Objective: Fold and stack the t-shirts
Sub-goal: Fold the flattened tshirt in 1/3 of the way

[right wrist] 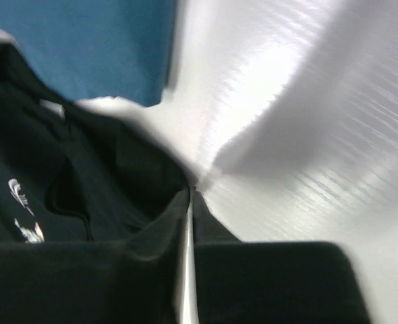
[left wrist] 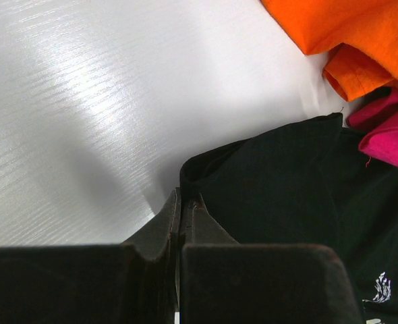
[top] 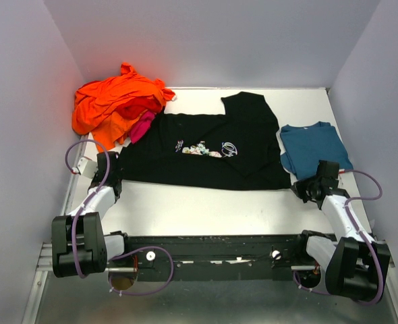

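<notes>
Here, jaws pinch black tee's (top: 206,152) near-edge corners; bare table (top: 206,209) nearside.

Bare table (top: 206,209) nearside, black tee (top: 253,145) midway, orange heap (top: 111,104) far-left

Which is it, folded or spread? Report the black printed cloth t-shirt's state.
Mostly spread: black printed cloth t-shirt lies wide on white table, print up.

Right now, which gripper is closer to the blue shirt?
Right. The right gripper pinches a corner of the black t-shirt, just below the teal t-shirt; the left gripper pinches its opposite corner, by the orange t-shirt.
</notes>
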`<act>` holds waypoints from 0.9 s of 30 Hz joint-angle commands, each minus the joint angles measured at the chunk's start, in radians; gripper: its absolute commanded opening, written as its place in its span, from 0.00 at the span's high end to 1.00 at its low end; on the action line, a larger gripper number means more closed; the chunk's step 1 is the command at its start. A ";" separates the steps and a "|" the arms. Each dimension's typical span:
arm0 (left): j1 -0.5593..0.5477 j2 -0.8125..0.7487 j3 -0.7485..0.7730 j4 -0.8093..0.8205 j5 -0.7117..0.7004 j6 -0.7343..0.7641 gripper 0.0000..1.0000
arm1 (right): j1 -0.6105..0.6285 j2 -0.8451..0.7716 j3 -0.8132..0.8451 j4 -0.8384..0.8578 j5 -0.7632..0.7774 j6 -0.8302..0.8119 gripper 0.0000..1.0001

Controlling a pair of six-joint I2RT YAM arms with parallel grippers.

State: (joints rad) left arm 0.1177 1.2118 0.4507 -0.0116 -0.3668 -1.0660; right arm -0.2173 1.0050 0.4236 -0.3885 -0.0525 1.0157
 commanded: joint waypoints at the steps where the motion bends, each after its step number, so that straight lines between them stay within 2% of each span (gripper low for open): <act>1: 0.007 -0.021 0.008 -0.025 -0.040 0.012 1.00 | -0.007 -0.017 0.026 -0.075 0.112 -0.015 0.62; 2: 0.008 -0.021 0.006 -0.022 -0.038 0.011 1.00 | -0.008 -0.028 0.027 -0.081 0.111 -0.032 0.49; 3: 0.007 -0.020 0.002 -0.019 -0.037 0.009 1.00 | -0.007 -0.042 0.030 -0.070 0.091 -0.066 0.42; 6: 0.007 -0.017 -0.001 -0.014 -0.031 0.008 1.00 | -0.002 -0.097 0.011 -0.033 -0.004 -0.118 0.34; 14: 0.007 -0.009 0.011 -0.016 -0.029 0.006 1.00 | 0.110 -0.186 -0.066 -0.006 -0.072 -0.048 0.36; 20: 0.008 -0.012 0.013 -0.022 -0.034 0.008 1.00 | 0.203 -0.057 -0.052 0.052 -0.058 0.023 0.40; 27: 0.007 -0.014 0.011 -0.025 -0.035 0.008 1.00 | 0.211 0.059 -0.026 0.106 0.031 0.061 0.47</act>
State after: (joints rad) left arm 0.1181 1.2114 0.4507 -0.0181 -0.3672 -1.0653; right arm -0.0120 1.0096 0.3710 -0.3302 -0.0914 1.0328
